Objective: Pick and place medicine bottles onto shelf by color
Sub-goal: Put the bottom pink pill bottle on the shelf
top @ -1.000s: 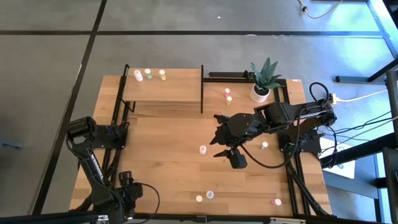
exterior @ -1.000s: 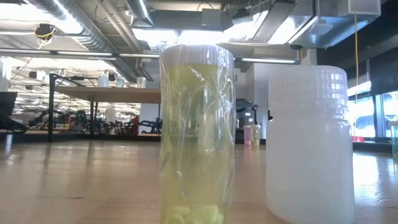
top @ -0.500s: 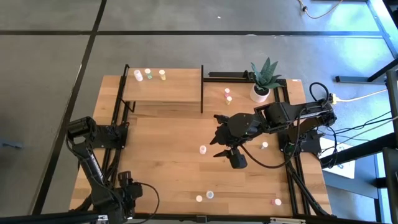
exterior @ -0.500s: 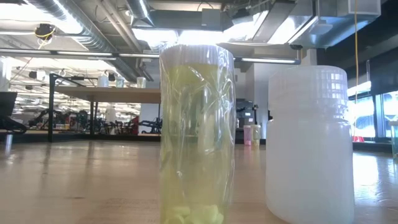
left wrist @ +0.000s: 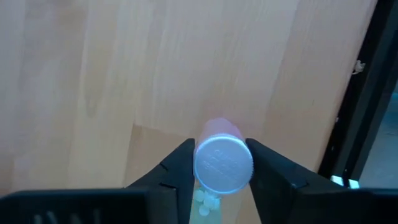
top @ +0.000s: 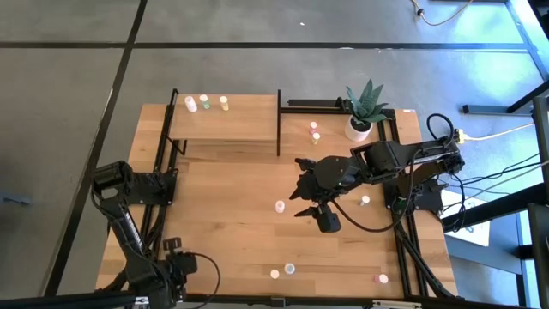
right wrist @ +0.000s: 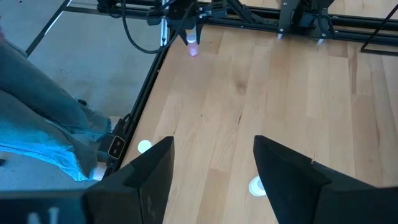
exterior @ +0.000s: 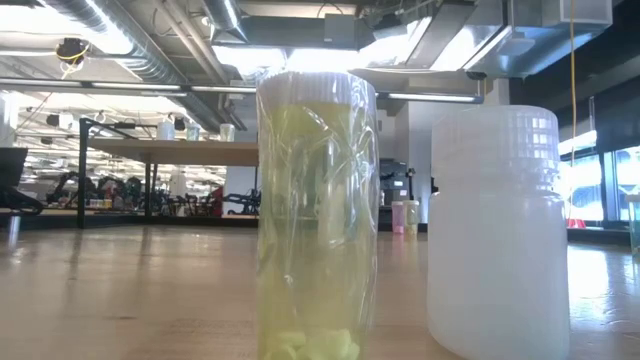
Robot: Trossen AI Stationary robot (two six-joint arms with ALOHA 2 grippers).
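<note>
My left gripper (left wrist: 219, 163) is at the table's near left corner, pointing down, with a small pink medicine bottle (left wrist: 221, 163) between its fingers. The right wrist view shows this bottle (right wrist: 193, 50) below the far arm's fingers. In the high view the left arm (top: 176, 257) hides it. My right gripper (top: 300, 189) hangs open above the table's middle, holding nothing. The shelf (top: 244, 120) at the far left carries three bottles: white (top: 190, 104), green (top: 204, 102) and yellow (top: 224, 101). Other bottles stand loose on the table. My left gripper pinches the pink bottle by two opposite sides just under its cap (left wrist: 224, 158), one finger (left wrist: 180, 165) on each side. The fingers come from above, pointing down. The bottle stays upright with its base (left wrist: 217, 126) toward the tabletop; whether it rests there I cannot tell.
Loose bottles stand near the middle (top: 280, 206), right of it (top: 365, 200), near the front edge (top: 274, 274) (top: 290, 268) (top: 382, 278) and beside the potted plant (top: 362, 112). A yellow-green bottle (exterior: 316, 215) and a white one (exterior: 497, 230) fill the low view.
</note>
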